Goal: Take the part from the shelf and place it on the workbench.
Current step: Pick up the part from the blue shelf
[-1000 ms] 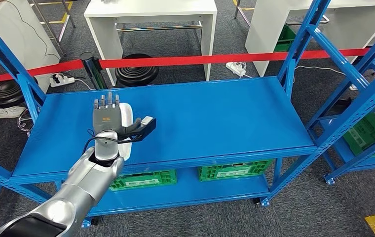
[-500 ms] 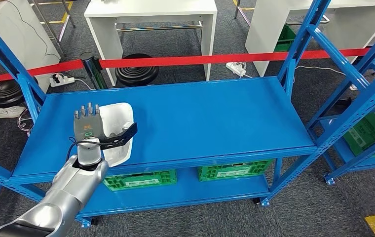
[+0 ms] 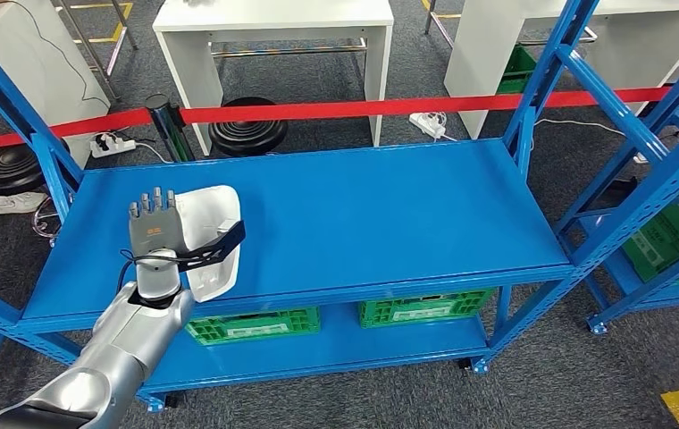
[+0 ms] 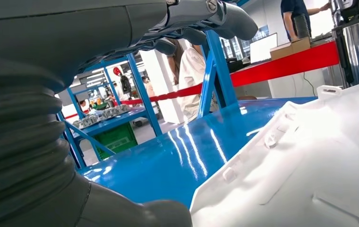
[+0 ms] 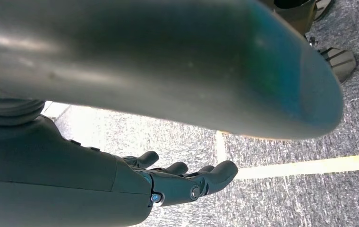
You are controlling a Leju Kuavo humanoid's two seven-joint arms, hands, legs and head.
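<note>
The white moulded part (image 3: pixel 209 212) lies flat on the left half of the blue shelf top (image 3: pixel 363 214), close to its front edge. My left hand (image 3: pixel 155 231) hovers over the part's left side with straight, spread fingers (image 3: pixel 152 202). Its black wrist-camera bracket reaches out across the part. In the left wrist view the part (image 4: pixel 310 165) sits just beyond the hand, with the fingers (image 4: pixel 201 19) above it and nothing gripped. My right hand (image 5: pixel 182 182) hangs over the grey floor with loosely extended fingers and holds nothing.
Green crates (image 3: pixel 425 308) stand on the lower shelf. A red barrier tape (image 3: pixel 363 108) runs behind the rack, with white tables (image 3: pixel 273 18) and black stools (image 3: pixel 247 136) beyond. A second blue rack (image 3: pixel 666 179) stands to the right. The shelf's blue uprights (image 3: pixel 532 98) flank the top.
My left hand has moved left and slightly back toward me, uncovering most of the white part. The part lies where it was.
</note>
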